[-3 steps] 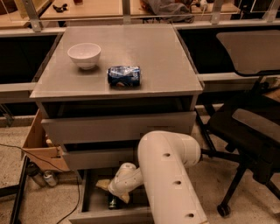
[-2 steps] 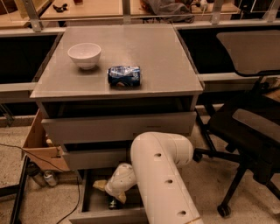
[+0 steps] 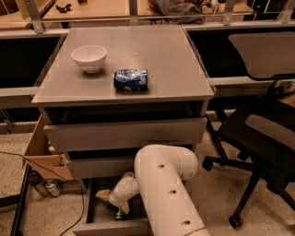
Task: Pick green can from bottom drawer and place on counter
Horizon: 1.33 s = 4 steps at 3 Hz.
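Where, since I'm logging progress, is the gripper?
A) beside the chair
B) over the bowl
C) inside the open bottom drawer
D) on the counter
C: the gripper is down inside the bottom drawer, close to the green can.

The gripper (image 3: 112, 201) sits low inside the open bottom drawer (image 3: 105, 228), its far side masked by its own pale wrist. Just beneath it only a sliver of the green can (image 3: 119, 215) shows, too small and dark to tell whether it stands or lies. The thick white arm (image 3: 162, 193) covers the drawer's whole right half and is cut off by the lower edge, as is the drawer's front. On the left, the cardboard box (image 3: 40, 152) is partly hidden behind the cabinet. On the right the office chair (image 3: 258, 133) runs out of view. Items on the far wooden tabletop (image 3: 92, 7) are cropped and blurred beyond naming.
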Tool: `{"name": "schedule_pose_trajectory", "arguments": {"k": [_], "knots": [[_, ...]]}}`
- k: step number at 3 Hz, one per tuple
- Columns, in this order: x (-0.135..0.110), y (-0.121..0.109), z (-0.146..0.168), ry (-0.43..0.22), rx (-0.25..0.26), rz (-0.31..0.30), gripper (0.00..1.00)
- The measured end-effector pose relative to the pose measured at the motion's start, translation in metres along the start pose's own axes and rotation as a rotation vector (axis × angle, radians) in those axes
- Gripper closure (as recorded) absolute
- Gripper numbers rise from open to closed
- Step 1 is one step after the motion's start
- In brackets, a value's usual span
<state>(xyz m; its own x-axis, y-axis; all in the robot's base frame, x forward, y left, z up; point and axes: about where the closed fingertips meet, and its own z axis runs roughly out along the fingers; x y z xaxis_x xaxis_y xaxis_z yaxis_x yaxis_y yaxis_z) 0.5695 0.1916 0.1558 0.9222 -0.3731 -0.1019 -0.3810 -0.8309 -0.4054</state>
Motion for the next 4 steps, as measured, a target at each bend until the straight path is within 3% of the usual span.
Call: {"name": "schedule_pose_trajectory", "arguments": {"k": [4], "knots": [[0.021,0.010,0.007,-0.036,-0.033,0.057,0.94]]}}
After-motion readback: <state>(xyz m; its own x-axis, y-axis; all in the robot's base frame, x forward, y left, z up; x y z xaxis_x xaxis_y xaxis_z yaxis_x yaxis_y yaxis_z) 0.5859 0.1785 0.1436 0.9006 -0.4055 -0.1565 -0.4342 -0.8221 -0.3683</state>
